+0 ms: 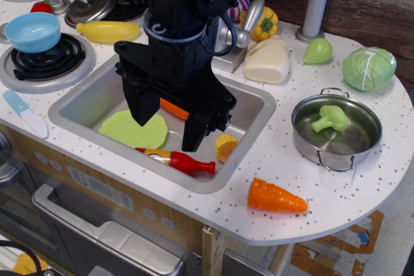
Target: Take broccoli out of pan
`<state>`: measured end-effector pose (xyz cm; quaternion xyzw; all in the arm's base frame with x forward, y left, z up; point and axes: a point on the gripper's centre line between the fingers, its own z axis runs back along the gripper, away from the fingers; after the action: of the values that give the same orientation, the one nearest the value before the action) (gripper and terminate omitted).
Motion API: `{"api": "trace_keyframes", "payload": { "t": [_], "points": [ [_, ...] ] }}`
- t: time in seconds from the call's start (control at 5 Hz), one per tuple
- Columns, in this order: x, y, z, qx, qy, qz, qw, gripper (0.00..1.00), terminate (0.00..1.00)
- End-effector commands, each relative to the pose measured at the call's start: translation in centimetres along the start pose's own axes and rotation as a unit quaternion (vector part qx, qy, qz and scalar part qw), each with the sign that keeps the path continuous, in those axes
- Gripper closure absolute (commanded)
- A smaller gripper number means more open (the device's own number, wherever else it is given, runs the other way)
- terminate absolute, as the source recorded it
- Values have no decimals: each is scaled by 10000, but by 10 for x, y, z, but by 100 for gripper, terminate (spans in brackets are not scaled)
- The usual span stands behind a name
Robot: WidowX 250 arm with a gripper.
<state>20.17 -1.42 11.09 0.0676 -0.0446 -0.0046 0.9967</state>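
The light-green toy broccoli (pixel 330 118) lies inside the shiny steel pan (pixel 309 137), which stands on the counter at the right with its two wire loop handles showing. My black gripper (pixel 169 130) hangs over the steel sink (pixel 255 134), well to the left of the pan. Its two fingers are spread apart and hold nothing. Nothing touches the broccoli.
In the sink lie a flat green disc (pixel 133 130), a ketchup bottle (pixel 180 160), a corn piece (pixel 226 147) and an orange piece (pixel 174 108). An orange carrot (pixel 275 197) lies in front of the pan. A cabbage (pixel 369 68), green pear (pixel 317 51) and cream block (pixel 266 61) sit behind. A blue bowl (pixel 32 31) rests on the burner.
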Motion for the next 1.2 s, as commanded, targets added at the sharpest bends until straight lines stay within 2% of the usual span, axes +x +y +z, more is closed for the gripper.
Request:
{"api": "trace_keyframes", "payload": {
  "t": [0.0,0.2,0.4,0.6,0.8,1.0],
  "points": [
    [0,0,0,0,0,0,10000,0,0],
    [14,-30,-3,-75,-59,82,9999,0,0],
    [46,-60,-2,-418,-260,114,9987,0,0],
    [86,-96,0,-530,-404,263,9974,0,0],
    [122,-113,-2,-590,-298,714,9953,0,0],
    [146,-117,-11,-558,-351,1027,9925,0,0]
  ]
}}
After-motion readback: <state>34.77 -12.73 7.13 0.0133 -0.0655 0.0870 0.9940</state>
